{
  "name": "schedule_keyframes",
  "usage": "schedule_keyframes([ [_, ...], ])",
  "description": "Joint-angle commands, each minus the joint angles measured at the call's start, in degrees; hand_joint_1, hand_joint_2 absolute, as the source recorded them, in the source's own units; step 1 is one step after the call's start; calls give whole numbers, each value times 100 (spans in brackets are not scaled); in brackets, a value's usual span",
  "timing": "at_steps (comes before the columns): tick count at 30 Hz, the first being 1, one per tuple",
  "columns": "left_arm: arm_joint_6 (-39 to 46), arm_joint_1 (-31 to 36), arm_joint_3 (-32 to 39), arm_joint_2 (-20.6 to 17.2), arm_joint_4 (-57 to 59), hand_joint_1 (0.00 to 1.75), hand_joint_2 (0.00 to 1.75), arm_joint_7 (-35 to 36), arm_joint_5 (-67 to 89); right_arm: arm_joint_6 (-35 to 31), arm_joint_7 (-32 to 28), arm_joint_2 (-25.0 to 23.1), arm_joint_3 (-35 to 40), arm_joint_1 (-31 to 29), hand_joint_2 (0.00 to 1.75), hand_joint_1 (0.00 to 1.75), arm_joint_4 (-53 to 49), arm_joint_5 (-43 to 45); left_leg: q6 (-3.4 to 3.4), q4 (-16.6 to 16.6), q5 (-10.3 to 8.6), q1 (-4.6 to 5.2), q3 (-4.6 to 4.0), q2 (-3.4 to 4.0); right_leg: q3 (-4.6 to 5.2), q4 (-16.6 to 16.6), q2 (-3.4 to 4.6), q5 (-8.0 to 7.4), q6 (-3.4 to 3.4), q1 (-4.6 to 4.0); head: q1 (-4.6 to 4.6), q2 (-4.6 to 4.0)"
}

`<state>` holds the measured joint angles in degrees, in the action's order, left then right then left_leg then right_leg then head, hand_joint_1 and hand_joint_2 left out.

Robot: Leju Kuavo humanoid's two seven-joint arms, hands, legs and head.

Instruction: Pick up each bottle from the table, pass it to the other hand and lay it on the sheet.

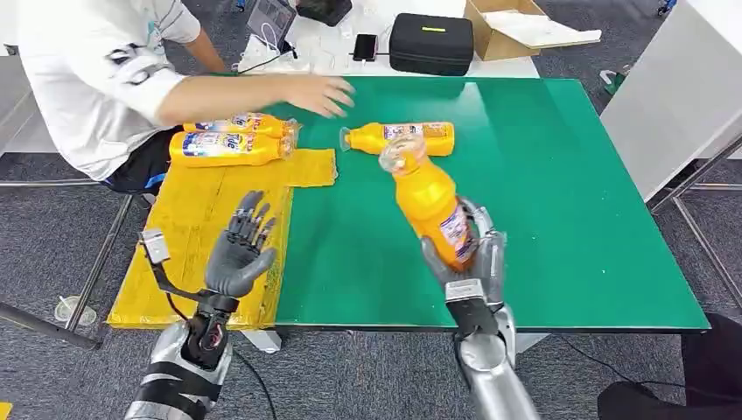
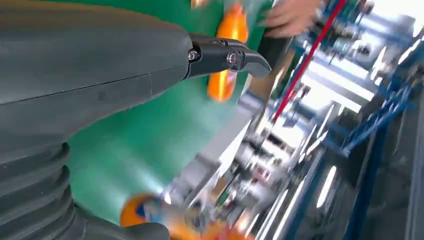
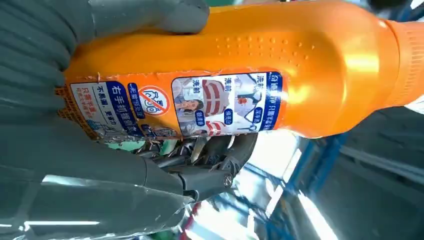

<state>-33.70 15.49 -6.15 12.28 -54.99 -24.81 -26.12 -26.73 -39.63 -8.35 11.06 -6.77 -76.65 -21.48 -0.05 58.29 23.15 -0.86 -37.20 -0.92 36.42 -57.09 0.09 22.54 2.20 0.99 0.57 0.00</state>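
Right hand (image 1: 468, 254) gripped the orange bottle (image 1: 429, 197) low on its body, lifted above the green table (image 1: 569, 201), while the left hand (image 1: 241, 249) waited spread over the yellow sheet (image 1: 188, 236); the handover probably called for grasping its free upper half.

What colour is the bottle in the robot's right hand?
Orange, with a blue and white label; the bottle shows best in the right wrist view.

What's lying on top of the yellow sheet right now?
Two orange bottles lie side by side at the far end of the yellow sheet. The left hand hovers above it, covering part.
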Motion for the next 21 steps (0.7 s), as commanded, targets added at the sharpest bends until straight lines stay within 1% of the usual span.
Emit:
schedule_keyframes([
  [1, -201, 213, -1072, -232, 252, 0, 175, 22, -89, -143, -37, -265, 1346, -462, 175, 169, 1770, 120, 2, -5, 9, -5, 29, 24, -25, 10, 17, 0, -10, -8, 0, 2],
  [2, -209, 250, -1193, -231, 286, 0, 175, -14, -22, -194, -37, -344, 1587, -564, 175, 173, 2017, 84, 1, -4, 7, -4, 22, 25, -17, 8, 19, -2, -8, -7, 0, 0],
  [3, -187, 270, -1247, -226, 312, 0, 175, -52, 14, -242, -37, -374, 1718, -619, 175, 171, 2144, 105, 2, -5, 12, -6, 36, 33, -30, 9, 24, 1, -12, -10, 0, 2],
  [4, -206, 301, -1327, -216, 355, 0, 175, -64, 21, -226, -37, -456, 1883, -693, 175, 168, 2301, 207, 1, -4, 9, -3, 29, 33, -22, 6, 24, 0, -11, -6, -2, 0],
  [5, -189, 320, -1389, -222, 379, 0, 175, -104, 42, -277, -37, -489, 2014, -770, 175, 171, 2446, 261, 0, -3, 6, -4, 17, 26, -11, 5, 19, -2, -8, -6, -2, 0],
  [6, -189, 320, -1389, -222, 379, 0, 175, -104, 42, -277, -37, -489, 2014, -770, 175, 171, 2446, 261, 0, -3, 12, -5, 33, 37, -24, 6, 27, 1, -14, -9, 0, 0],
  [9, -213, 326, -1430, -238, 389, 0, 175, -111, 38, -252, -37, -488, 2062, -827, 175, 169, 2526, 307, 1, -5, 3, -4, 18, 15, -11, 6, 7, 1, -7, -6, -2, 0],
  [10, -193, 333, -1465, -247, 399, 0, 175, -109, 55, -228, -37, -499, 2105, -856, 175, 168, 2570, 335, 2, -5, 8, -5, 31, 20, -25, 8, 10, 4, -11, -9, 0, 0],
  [11, -169, 340, -1512, -256, 404, 0, 175, -132, 65, -253, -37, -521, 2171, -911, 175, 171, 2688, 327, 3, -5, 9, -4, 31, 22, -24, 8, 13, 3, -9, -7, 0, 0],
  [12, -203, 349, -1543, -263, 429, 0, 175, -116, 51, -208, -37, -571, 2181, -944, 175, 166, 2746, 366, 2, -5, 3, -1, 15, 18, -8, 5, 11, 0, -5, -2, 0, 0],
  [14, -203, 349, -1543, -263, 429, 0, 175, -116, 51, -208, -37, -571, 2181, -944, 175, 166, 2746, 366, 4, -4, 12, -3, 35, 28, -28, 7, 18, 5, -10, -7, -2, 0],
  [17, -203, 349, -1543, -263, 429, 0, 175, -116, 51, -208, -37, -571, 2181, -944, 175, 166, 2746, 366, 1, -4, 1, -1, 8, 11, -5, 4, 5, 0, -6, -2, -2, 0],
  [19, -241, 383, -1594, -262, 488, 0, 175, -102, 14, -174, -37, -651, 2213, -1075, 175, 171, 3048, 312, 2, -4, 10, -5, 32, 20, -28, 6, 9, 6, -12, -8, 0, 0],
  [20, -249, 401, -1610, -248, 514, 0, 175, -90, -2, -128, -37, -685, 2244, -1103, 175, 171, 3100, 306, 1, -4, 2, -2, 11, 12, -7, 4, 6, 0, -7, -4, -2, 0],
  [21, -245, 424, -1630, -240, 546, 0, 175, -84, -16, -96, -37, -718, 2275, -1144, 175, 171, 3210, 284, 2, -5, 6, -2, 24, 16, -19, 5, 7, 3, -10, -5, -2, 0],
])
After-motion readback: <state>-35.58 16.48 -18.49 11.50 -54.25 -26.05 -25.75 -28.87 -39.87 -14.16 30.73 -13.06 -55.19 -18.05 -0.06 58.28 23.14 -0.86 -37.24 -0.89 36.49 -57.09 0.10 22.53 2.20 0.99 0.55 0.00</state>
